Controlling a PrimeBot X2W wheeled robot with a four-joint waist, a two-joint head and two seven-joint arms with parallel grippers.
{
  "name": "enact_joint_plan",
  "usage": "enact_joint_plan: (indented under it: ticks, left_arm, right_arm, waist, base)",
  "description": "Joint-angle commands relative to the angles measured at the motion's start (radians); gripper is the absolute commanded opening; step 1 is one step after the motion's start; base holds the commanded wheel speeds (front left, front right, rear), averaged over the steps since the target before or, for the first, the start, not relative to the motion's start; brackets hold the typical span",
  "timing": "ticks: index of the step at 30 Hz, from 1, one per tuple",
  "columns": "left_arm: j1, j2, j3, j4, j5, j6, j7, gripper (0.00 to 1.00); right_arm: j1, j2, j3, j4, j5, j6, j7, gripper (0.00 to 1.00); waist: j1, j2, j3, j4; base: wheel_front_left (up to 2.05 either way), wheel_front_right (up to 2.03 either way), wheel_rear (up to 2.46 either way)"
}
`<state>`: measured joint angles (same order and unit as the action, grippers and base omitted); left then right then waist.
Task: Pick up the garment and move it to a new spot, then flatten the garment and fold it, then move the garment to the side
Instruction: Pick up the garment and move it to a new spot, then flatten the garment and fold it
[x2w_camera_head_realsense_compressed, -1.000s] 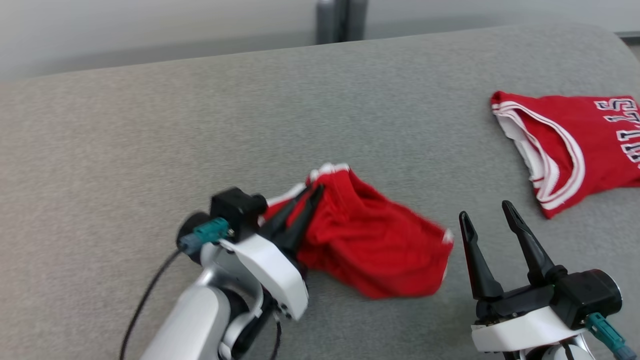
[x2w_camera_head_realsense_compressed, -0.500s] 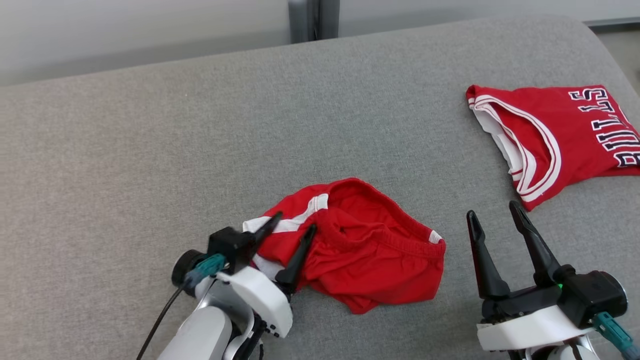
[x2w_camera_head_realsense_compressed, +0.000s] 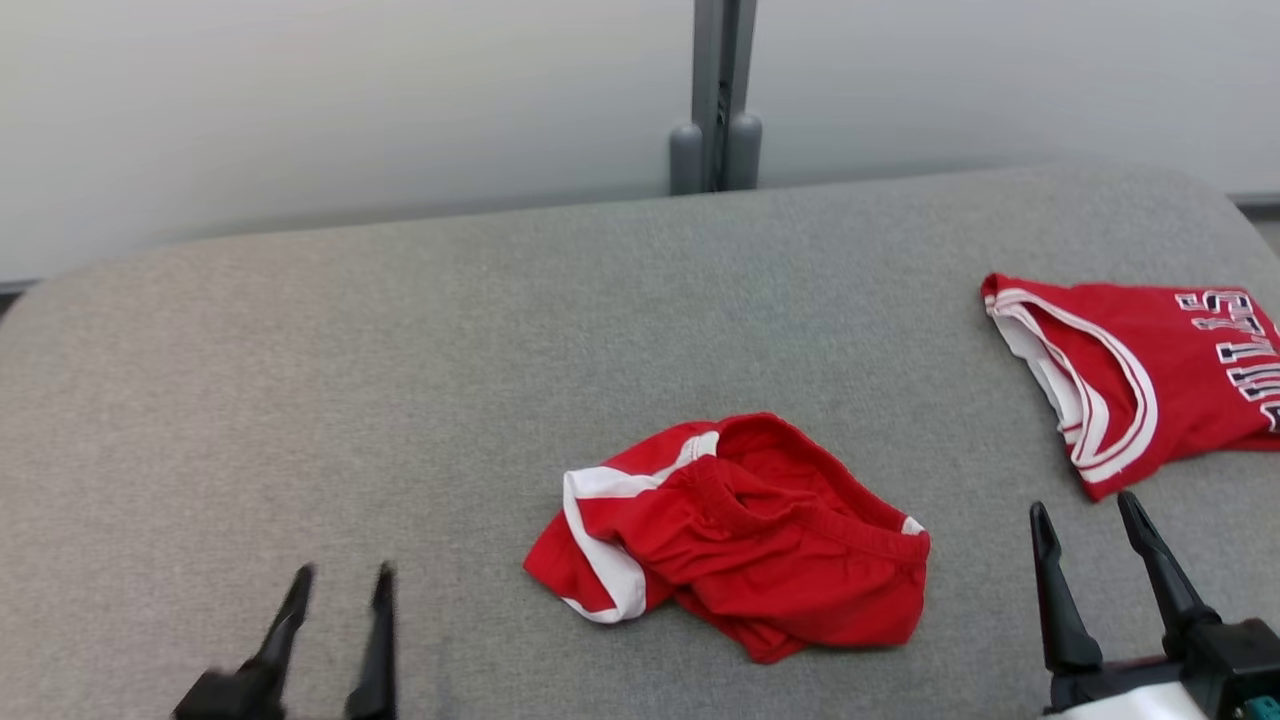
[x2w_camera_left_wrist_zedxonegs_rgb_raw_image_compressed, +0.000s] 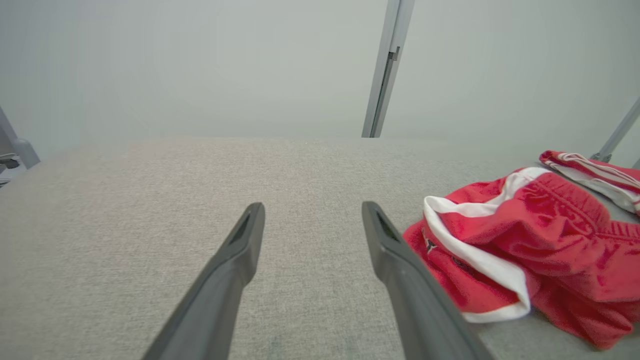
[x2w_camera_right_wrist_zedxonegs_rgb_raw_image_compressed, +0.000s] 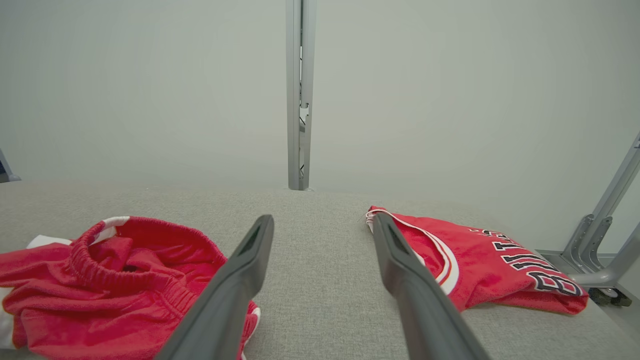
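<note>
One careless pinch by my left gripper (x2w_camera_head_realsense_compressed: 345, 575) at 7 o'clock or right gripper (x2w_camera_head_realsense_compressed: 1083, 505) at 5 could lift only a top fold, since the red shorts (x2w_camera_head_realsense_compressed: 760, 545) lie bunched at centre on the grey pad (x2w_camera_head_realsense_compressed: 400, 350). Both grippers point toward 12, spread wide and empty; the jersey (x2w_camera_head_realsense_compressed: 1150, 370) lies at 2 o'clock

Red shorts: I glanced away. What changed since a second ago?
The left gripper opened, let go of the red shorts and drew back toward the robot; they lie crumpled on the grey surface. The right gripper stayed open and empty, the jersey in place.
</note>
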<state>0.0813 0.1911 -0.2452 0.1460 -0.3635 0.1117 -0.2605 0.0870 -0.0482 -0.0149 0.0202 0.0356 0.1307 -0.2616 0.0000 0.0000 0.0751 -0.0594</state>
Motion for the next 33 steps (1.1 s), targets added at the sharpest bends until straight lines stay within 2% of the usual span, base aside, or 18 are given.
enact_joint_plan:
  ticks: [1,9,17,28,33]
  left_arm:
    - [0.057,-0.001,0.050,-0.029,0.015,0.002,-0.005,1.00]
    - [0.213,-0.082,0.268,-0.135,0.093,-0.054,-0.005,1.00]
    - [0.229,-0.128,0.353,-0.127,0.147,-0.130,-0.006,1.00]
    - [0.204,-0.139,0.367,-0.115,0.169,-0.172,-0.006,1.00]
    - [0.127,-0.140,0.254,-0.104,0.177,-0.190,-0.006,1.00]
  right_arm:
    - [0.024,-0.004,-0.012,0.008,-0.011,0.000,-0.005,1.00]
    - [0.070,-0.004,-0.048,0.046,-0.020,0.000,-0.005,1.00]
    - [0.083,-0.004,-0.065,0.068,-0.011,0.000,-0.005,1.00]
    - [0.065,-0.004,-0.044,0.071,-0.014,0.000,-0.005,1.00]
    - [0.038,-0.004,-0.023,0.059,-0.007,0.000,-0.005,1.00]
  waist:
    - [0.0000,0.0000,-0.053,0.040]
    - [0.0000,0.0000,-0.103,0.088]
    - [0.0000,0.0000,-0.118,0.100]
    - [0.0000,0.0000,-0.110,0.074]
    - [0.0000,0.0000,-0.086,0.042]
  base:
    - [0.00,0.00,0.00]
    - [0.00,0.00,0.00]
    - [0.00,0.00,0.00]
    - [0.00,0.00,0.00]
    - [0.00,0.00,0.00]
